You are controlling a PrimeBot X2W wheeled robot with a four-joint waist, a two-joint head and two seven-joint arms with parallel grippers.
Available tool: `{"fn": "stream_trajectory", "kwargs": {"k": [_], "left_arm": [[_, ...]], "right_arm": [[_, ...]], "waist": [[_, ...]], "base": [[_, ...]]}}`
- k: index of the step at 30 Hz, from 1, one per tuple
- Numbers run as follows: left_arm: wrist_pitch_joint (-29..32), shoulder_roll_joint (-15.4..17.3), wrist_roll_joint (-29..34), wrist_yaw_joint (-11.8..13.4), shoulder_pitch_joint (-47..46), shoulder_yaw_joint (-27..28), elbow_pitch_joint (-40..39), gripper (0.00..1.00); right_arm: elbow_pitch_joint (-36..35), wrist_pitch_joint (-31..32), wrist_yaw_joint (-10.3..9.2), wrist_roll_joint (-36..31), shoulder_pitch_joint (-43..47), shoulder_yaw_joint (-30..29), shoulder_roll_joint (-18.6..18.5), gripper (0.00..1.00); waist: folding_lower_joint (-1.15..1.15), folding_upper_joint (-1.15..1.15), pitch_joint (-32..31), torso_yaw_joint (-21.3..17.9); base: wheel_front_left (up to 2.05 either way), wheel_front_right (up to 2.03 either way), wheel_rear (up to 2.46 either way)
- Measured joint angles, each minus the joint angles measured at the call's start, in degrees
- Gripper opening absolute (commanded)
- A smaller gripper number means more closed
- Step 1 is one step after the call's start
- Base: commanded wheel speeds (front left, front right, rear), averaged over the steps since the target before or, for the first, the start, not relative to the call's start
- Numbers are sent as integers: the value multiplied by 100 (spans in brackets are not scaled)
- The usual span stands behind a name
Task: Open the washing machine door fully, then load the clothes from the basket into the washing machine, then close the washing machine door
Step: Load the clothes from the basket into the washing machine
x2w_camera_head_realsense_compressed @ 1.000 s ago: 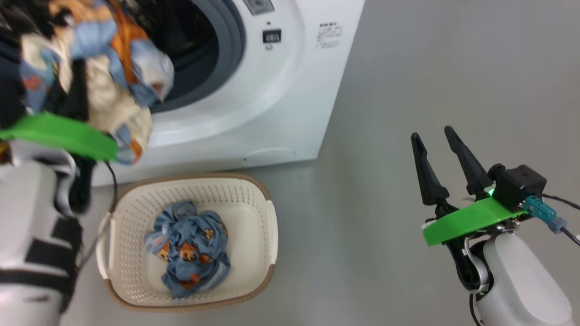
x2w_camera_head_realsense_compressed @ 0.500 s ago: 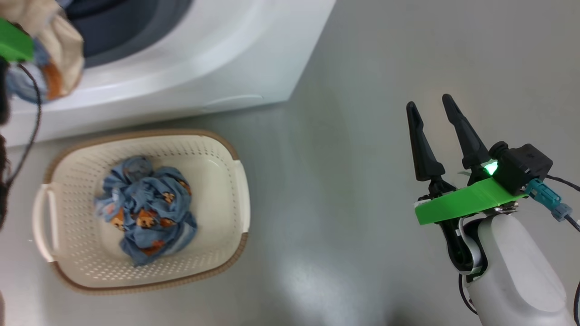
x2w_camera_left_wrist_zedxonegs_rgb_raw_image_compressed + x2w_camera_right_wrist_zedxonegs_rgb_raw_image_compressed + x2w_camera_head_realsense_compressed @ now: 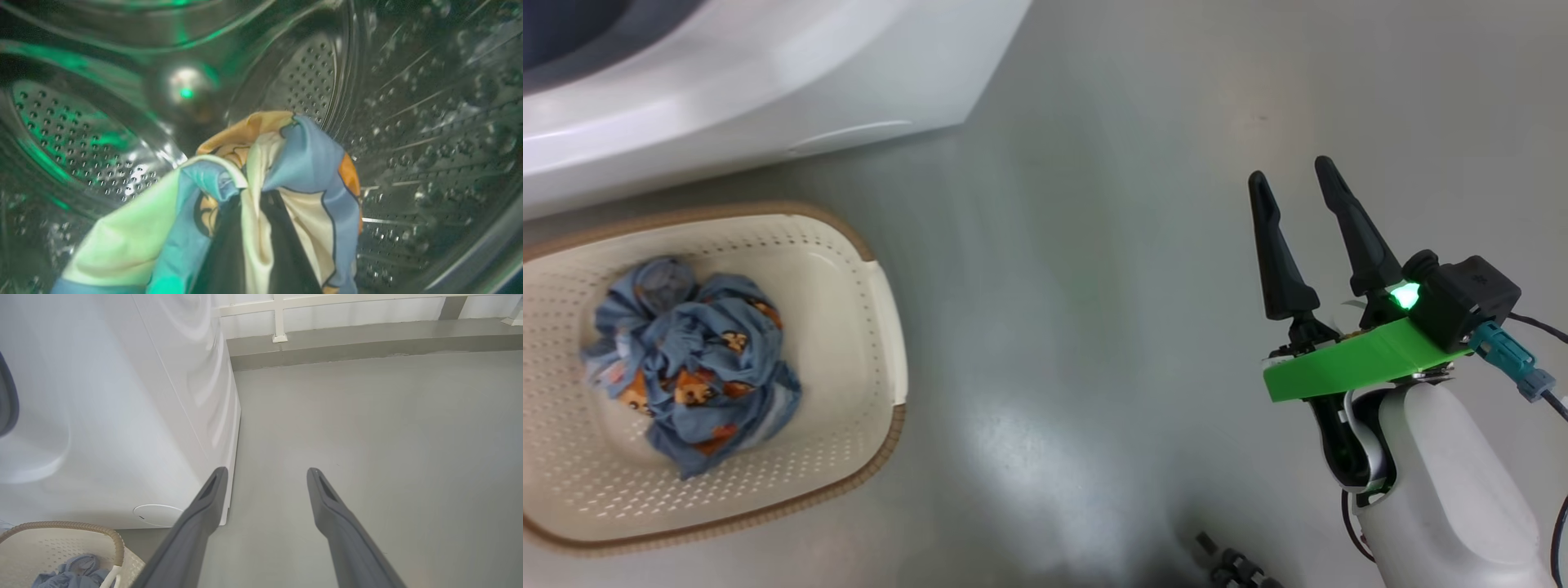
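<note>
**Head view.**
- Washing machine (image 3: 768,90): white front panel, lower part, with a strip of dark gasket (image 3: 572,33) at its top. It stands on the grey floor (image 3: 1054,327).
- Basket (image 3: 882,327): cream, perforated, brown woven-look rim. It sits on the floor just in front of the machine's foot, near the machine's lower front corner.
- Blue printed garment (image 3: 686,359): crumpled, light blue with orange and brown print. It lies inside the basket, toward the basket's end away from the right arm.
- Right gripper (image 3: 1289,168): two long dark fingers spread wide with nothing between them. It hangs over bare floor, well apart from the basket. A green bracket (image 3: 1356,367) and a black camera block (image 3: 1470,302) sit at its wrist.

**Left wrist view.**
- Drum (image 3: 81,134): perforated steel, lit green in patches, on all sides of the gripper.
- Left gripper (image 3: 255,212): inside the drum, fingers drawn narrow and clamped on cloth. Their tips are hidden in the folds.
- Garment bundle (image 3: 310,163): light blue, cream and orange. It is draped over and between the dark fingers and held clear of the drum's back wall. I cannot tell whether its lower folds touch the drum.

**Right wrist view.**
- Right gripper: both fingers apart, empty, pointing across the floor beside the washing machine's front corner.
- Washing machine: white front and side wall, with a round cover (image 3: 157,514) low on the front.
- Basket: one rim corner with blue cloth inside, just in front of that cover.
- White railing (image 3: 280,318): at the floor's far edge, above a grey kerb.
</note>
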Motion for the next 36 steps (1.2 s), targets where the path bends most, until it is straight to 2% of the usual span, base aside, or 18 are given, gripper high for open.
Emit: {"fn": "stream_trajectory", "kwargs": {"k": [5, 6, 7, 8, 10, 14, 18, 28, 36], "left_arm": [[-2, 58, 316, 107, 4, 363, -363, 0], [-3, 49, 330, 113, 29, 393, -277, 17], [-3, 36, 338, 113, 52, 394, -123, 76], [-3, 11, 341, 113, 93, 383, 62, 100], [47, -45, 342, 113, 126, 357, 490, 100], [598, -111, 342, 111, 118, 232, 1233, 100], [702, -192, 337, 54, 90, 149, 1557, 100], [231, -301, 241, -9, 334, 49, 1852, 100], [40, -483, 102, -24, 1084, 1, 1778, 100]], "right_arm": [[-22, 0, 0, 0, 0, 4, 27, 100], [-20, -1, 0, 0, 0, 4, 30, 100], [-18, -1, 0, 4, 1, 7, 30, 100], [-15, -1, 0, 13, 1, 10, 31, 100], [-2, -1, 0, 20, 1, 27, 40, 100], [30, 0, 0, 29, -1, 64, 46, 100], [78, 0, 0, 54, -7, 104, 46, 100], [231, 0, 0, 70, -105, 171, 46, 100], [380, 0, 0, 70, -104, 140, 46, 100]], "waist": [[0, 0, 115, -133], [0, 0, 125, -149], [0, 0, 126, -156], [0, 0, 121, -155], [0, 0, 97, -141], [0, 0, 22, -101], [-1, 0, -99, -56], [-1, 0, -534, 0], [-1, 0, -1017, 92]], "base": [[0, 0, 0], [0, 0, 0], [0, 0, 0], [0, 0, 0], [0, 0, 0], [0, 0, 0], [0, 0, 0], [0, 0, 0], [0, 0, 0]]}}
